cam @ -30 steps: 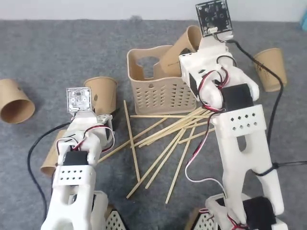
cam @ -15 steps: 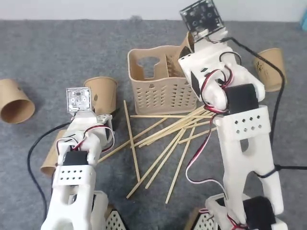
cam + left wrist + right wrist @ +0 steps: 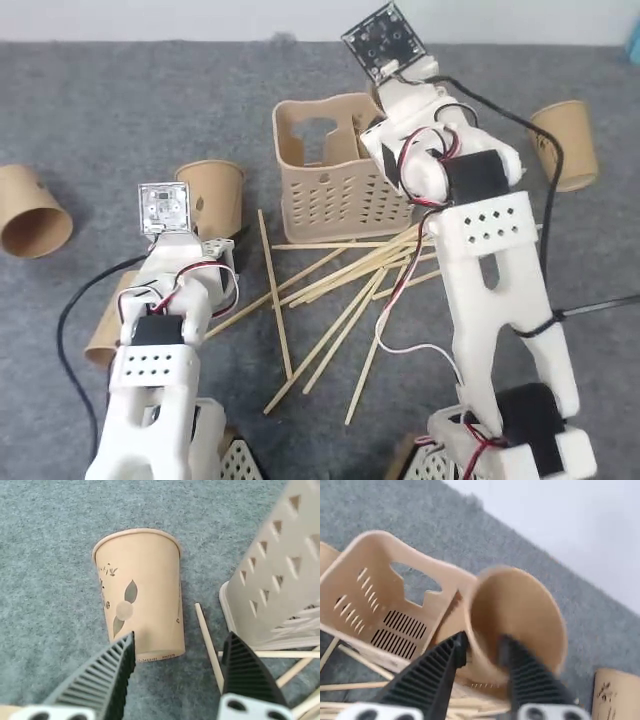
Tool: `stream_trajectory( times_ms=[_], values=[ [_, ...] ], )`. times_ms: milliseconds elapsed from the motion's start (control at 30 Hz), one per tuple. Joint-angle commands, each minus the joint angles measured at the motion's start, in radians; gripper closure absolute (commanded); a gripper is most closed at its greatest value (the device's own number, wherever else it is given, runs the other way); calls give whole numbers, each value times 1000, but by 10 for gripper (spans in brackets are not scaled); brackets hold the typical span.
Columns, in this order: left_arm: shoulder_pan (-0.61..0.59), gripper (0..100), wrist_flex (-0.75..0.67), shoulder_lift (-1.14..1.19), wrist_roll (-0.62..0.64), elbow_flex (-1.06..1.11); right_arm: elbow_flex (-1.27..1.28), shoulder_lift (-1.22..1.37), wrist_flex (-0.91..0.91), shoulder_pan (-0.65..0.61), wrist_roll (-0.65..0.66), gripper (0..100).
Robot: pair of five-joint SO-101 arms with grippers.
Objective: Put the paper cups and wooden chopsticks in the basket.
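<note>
While right fingers (image 3: 445, 665) pinch paper cup (image 3: 520, 610) over basket (image 3: 365, 595) | left fingers (image 3: 107, 680) parted

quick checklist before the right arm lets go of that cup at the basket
1. Grip of right hand on held cup: ok, it pinches the cup's rim wall.
2. Is the held cup fully over the opening of the basket: cannot tell, it overlaps one end of the rim.
3. Is the basket upright: ok.
4. Is the left hand ready: ok, open above a lying cup.
5. Are the chopsticks collected: not ok, scattered on the carpet by the basket.
</note>
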Motion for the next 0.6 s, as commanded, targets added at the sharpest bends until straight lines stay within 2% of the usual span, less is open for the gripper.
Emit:
stream_trajectory(
  times_ms=[0, 400, 500, 567],
  values=[
    [-6, 728, -26, -28, -12, -2, -29, -97, 13, -1, -40, 743],
    [-5, 728, -26, -28, -12, -2, -21, -441, 205, 79, -44, 778],
    [-6, 728, -25, -28, -12, -2, -14, -467, 222, 214, -55, 779],
    [-6, 728, -21, -28, -12, -2, 35, -455, 179, 349, -107, 779]
  ],
)
